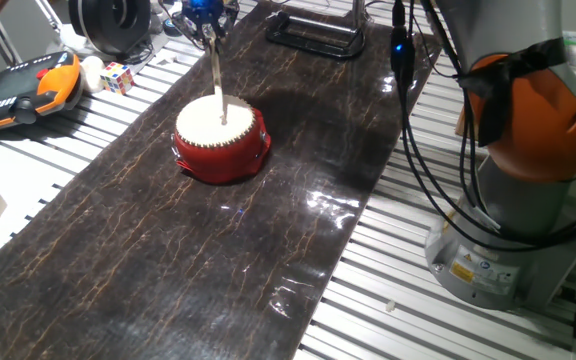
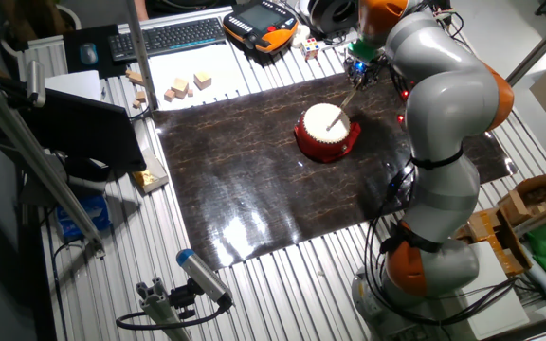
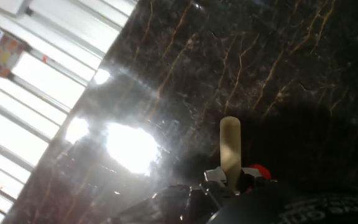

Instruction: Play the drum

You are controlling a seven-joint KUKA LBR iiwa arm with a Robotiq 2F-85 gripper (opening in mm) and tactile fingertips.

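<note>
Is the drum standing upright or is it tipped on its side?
Upright. The drum sits flat on the dark mat, its cream skin facing up, and the stick held by the gripper comes down onto it.

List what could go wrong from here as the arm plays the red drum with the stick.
1. The thin pale wooden stick meets the cream skin of the small red drum at a slant; a hard stroke may shove the drum along the glossy dark mat.
2. The hand holds only the stick's top end, so the stick may slip.
3. Glare blots out part of the mat in the hand view.
</note>
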